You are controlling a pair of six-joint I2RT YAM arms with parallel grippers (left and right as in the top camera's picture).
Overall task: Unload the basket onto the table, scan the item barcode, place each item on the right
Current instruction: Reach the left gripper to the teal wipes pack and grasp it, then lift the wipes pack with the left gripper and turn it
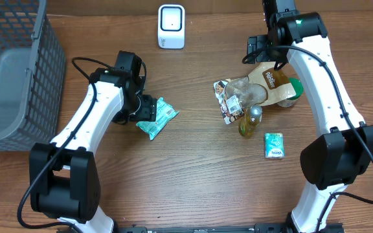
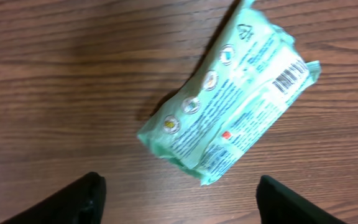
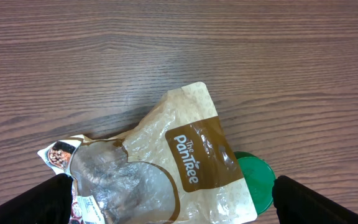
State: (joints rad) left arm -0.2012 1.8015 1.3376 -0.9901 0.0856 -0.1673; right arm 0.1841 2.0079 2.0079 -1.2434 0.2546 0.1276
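One grey mesh basket (image 1: 11, 71) sits at the desk's left edge. Right of it, toward the middle, the left gripper (image 1: 149, 110) hangs over one green packet (image 1: 162, 116) lying flat on the wood. In the left wrist view its two fingers (image 2: 79, 199) stand spread wide, with the green packet (image 2: 229, 106) ahead of them and untouched, its barcode (image 2: 289, 78) face up; the small print on it is too fine to read. One white scanner (image 1: 171, 26) stands at the far edge. Toward the right lies a cluster: one snack bag (image 1: 267, 84) with a clear window, a printed end and a brown label reading "The Pantree", one green lid (image 1: 295, 87) under it, and one bottle (image 1: 251, 122) of yellow liquid. One small teal packet (image 1: 274, 145) lies just beyond, nearer the front edge. The right gripper (image 1: 259, 48) hovers over the bag (image 3: 185, 162), its fingers (image 3: 36, 199) parted wide and holding nothing.
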